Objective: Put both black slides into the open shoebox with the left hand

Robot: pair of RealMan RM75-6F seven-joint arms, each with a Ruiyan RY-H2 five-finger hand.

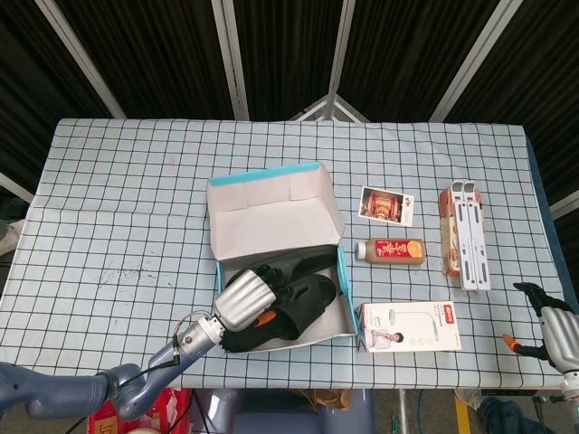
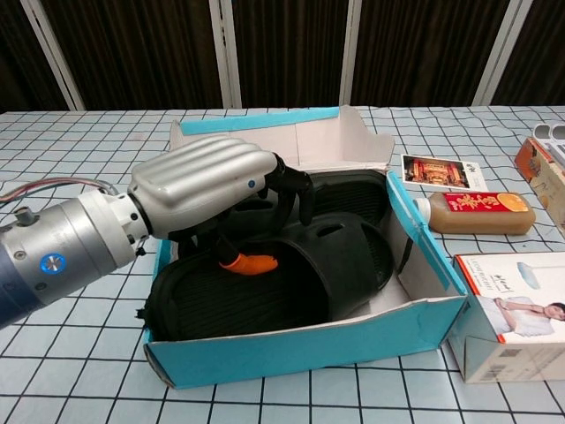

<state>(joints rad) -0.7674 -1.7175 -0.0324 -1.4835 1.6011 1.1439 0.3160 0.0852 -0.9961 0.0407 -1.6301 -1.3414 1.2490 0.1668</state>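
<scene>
Black moulded-foam slides [image 2: 291, 265] both lie inside the open teal cardboard shoebox [image 2: 309, 340], the near one riding up on the near-left wall. Our left hand [image 2: 207, 181] rests on that slide, fingers curled down, pinching its strap; our right hand [image 1: 554, 330] hangs idle, fingers apart. We judge them light, springy and grippy, best pinched at the strap.

my left hand [image 2: 207, 181]: brushed silver metal, black fingers | slides [image 2: 291, 265]: matt black ribbed rubber | shoebox [image 2: 309, 344]: teal cardboard, white inside | tablecloth [image 1: 118, 208]: checked cloth
</scene>
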